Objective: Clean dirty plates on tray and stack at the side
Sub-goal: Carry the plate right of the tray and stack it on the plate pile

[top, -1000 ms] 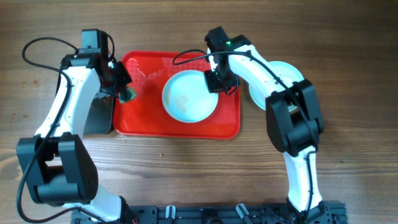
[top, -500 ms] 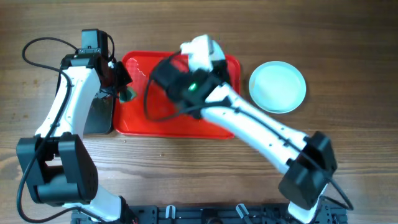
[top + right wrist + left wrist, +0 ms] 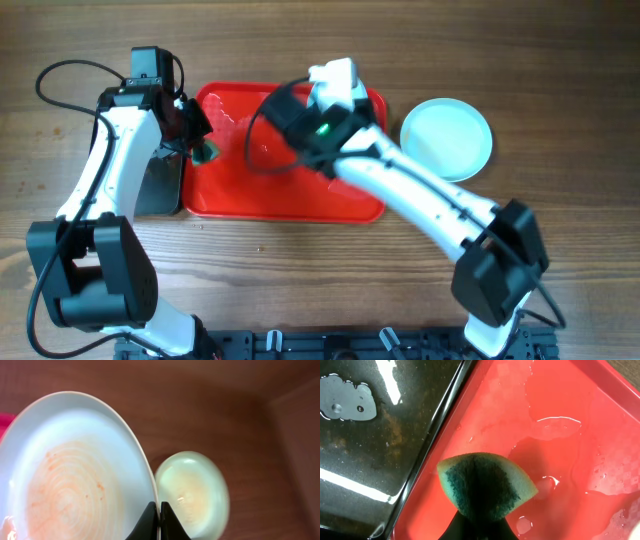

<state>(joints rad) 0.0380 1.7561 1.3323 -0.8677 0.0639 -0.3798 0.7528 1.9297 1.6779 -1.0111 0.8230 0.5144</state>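
The right end effector (image 3: 159,516) is closed on the rim of a plate (image 3: 75,485) bearing an orange smear. Overhead, the right arm (image 3: 400,180) crosses the red tray (image 3: 300,200) and hides that plate. The left end effector (image 3: 477,515) clamps a green sponge (image 3: 485,482) over the tray's wet left edge, beside the black tray (image 3: 370,435). A second plate (image 3: 447,138) lies on the table (image 3: 560,80), right of the tray.

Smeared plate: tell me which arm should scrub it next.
Left, likely: the left gripper holds the sponge over the tray; the right gripper is clamped on the rim of the plate and can only steady it.
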